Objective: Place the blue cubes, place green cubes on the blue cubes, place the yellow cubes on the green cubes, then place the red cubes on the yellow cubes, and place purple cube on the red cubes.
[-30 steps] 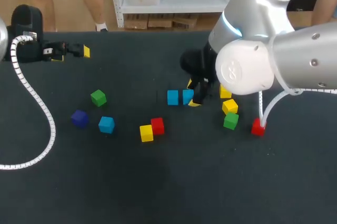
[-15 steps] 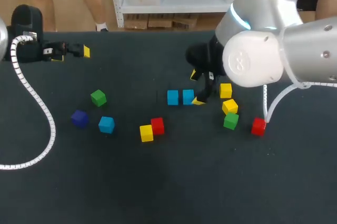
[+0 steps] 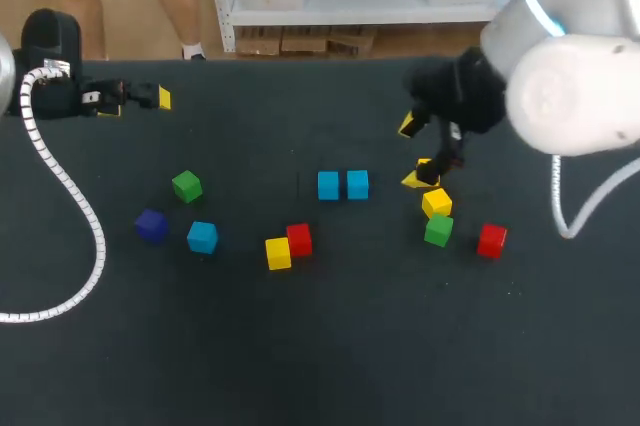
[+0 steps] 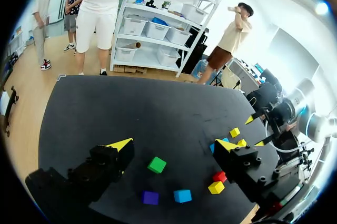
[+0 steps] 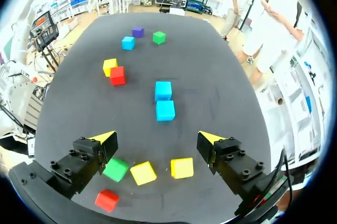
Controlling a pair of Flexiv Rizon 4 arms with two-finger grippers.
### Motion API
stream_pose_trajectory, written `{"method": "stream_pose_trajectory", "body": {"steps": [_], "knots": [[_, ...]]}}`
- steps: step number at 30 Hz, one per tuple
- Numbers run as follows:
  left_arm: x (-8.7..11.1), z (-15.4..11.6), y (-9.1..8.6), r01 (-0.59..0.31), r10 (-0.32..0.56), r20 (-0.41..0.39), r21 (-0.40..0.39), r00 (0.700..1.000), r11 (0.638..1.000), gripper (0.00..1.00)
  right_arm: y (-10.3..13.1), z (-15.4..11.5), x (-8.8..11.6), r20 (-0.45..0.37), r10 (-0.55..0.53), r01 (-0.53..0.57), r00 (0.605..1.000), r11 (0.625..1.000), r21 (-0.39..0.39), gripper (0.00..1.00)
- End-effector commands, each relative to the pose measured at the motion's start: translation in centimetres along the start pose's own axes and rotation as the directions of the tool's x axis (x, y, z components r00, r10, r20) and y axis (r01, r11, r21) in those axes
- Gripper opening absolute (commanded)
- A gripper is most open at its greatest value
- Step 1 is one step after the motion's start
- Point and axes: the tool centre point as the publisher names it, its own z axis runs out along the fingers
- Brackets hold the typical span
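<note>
Cubes [image 3: 357, 184] judged light, rigid
Left gripper [image 4: 174, 145] and right gripper [image 5: 157, 140] are held wide; flat opposite faces are best pinched.

Our left arm [image 3: 45, 56] sits back at the far left corner. Its black wrist points in toward the middle, and a white coiled cable [image 3: 70, 196] trails from it in a long loop. Our left gripper [image 4: 174, 145] is spread wide, its yellow tips well apart. Our right arm [image 3: 575, 76] comes in from the right, with its big white joint raised high and its black wrist angled down and inward. Our right gripper [image 5: 157, 138] also stands wide, with its black fingers [image 5: 84, 163] tilted downward and their yellow tips far from each other. The two grippers are well apart.
</note>
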Motion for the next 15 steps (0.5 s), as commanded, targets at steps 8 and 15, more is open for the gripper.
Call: {"method": "stream_pose_trajectory", "body": {"steps": [8, 15], "knots": [[0.0, 0.0, 0.1, 0.000, 0.000, 0.001, 0.001, 1.000, 1.000, 1.00, 3.4, -5.5, 4.4, 0.087, 0.032, -0.037, 0.996, 0.998, 0.051, 1.00], [0.0, 0.0, 0.1, 0.000, 0.000, 0.001, 0.001, 1.000, 1.000, 1.00, 4.8, -7.6, 6.6, 0.126, 0.035, -0.043, 0.991, 0.997, 0.067, 1.00]]}}
